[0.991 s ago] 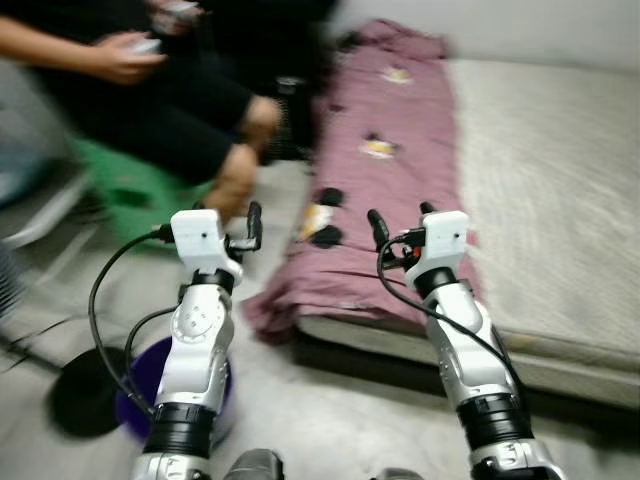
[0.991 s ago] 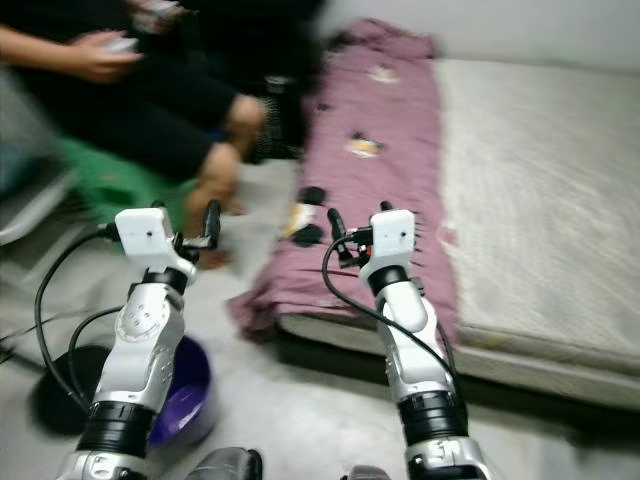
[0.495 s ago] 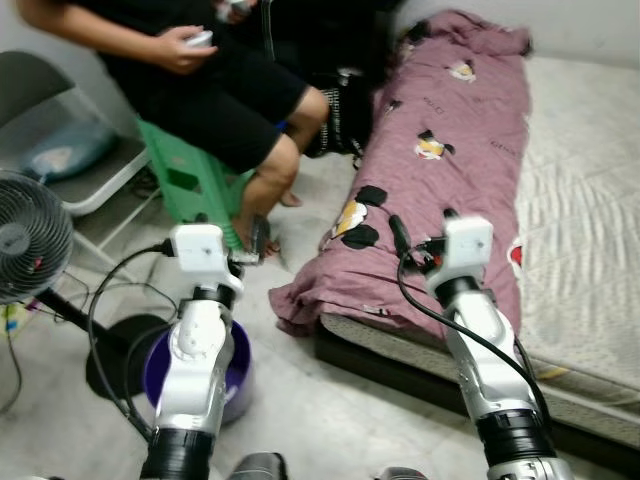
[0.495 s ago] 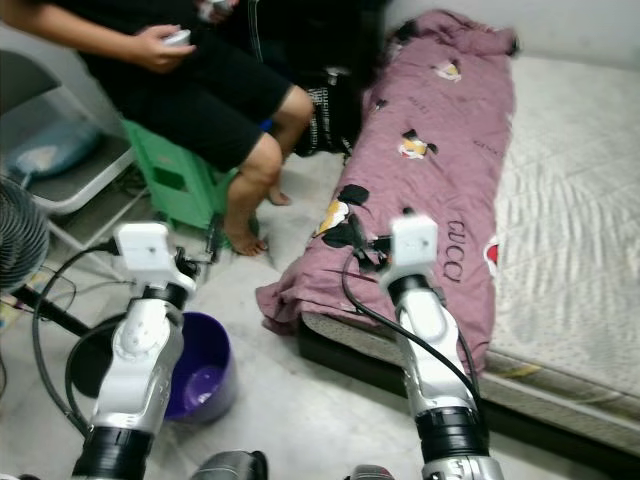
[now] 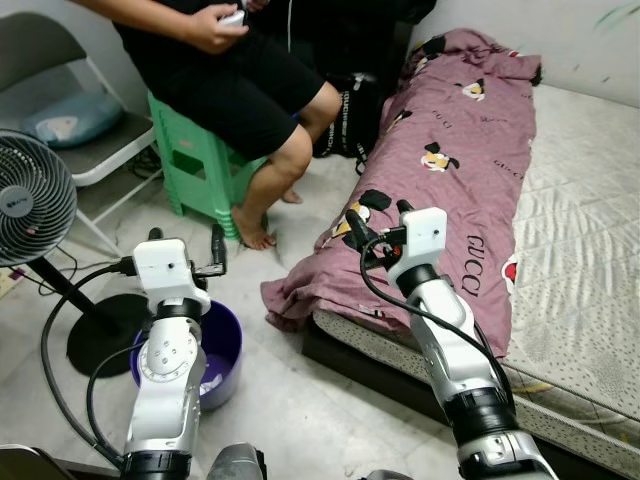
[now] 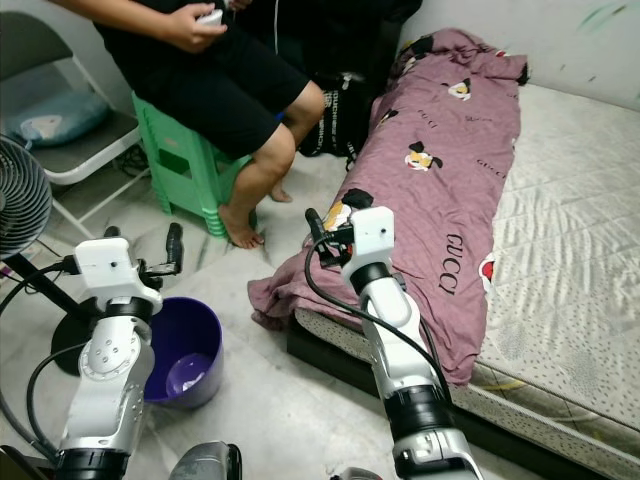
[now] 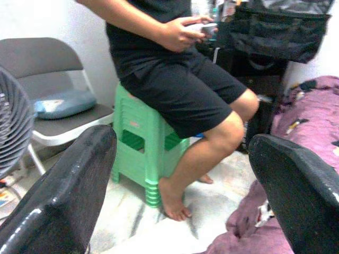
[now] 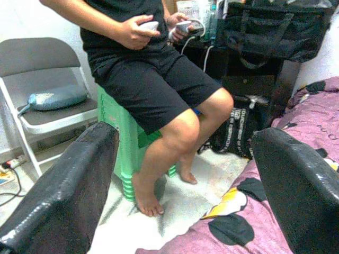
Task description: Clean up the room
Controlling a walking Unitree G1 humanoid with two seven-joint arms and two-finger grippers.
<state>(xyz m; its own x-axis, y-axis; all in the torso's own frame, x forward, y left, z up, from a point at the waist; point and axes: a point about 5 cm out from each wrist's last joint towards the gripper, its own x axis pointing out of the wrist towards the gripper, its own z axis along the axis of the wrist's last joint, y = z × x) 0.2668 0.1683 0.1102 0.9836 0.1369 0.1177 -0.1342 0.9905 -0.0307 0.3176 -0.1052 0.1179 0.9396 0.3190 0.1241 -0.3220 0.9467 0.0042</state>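
Blanket [image 5: 440, 190] overhanging mattress edge [image 5: 400, 350]

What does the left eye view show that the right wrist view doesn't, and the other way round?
Left eye view alone: the fan, the purple bucket, the mattress and the left gripper. Right wrist view alone: a big black bag on a dark shelf. Both: a person on a green stool, the grey folding chair, the purple blanket, and the right gripper, jaws apart.
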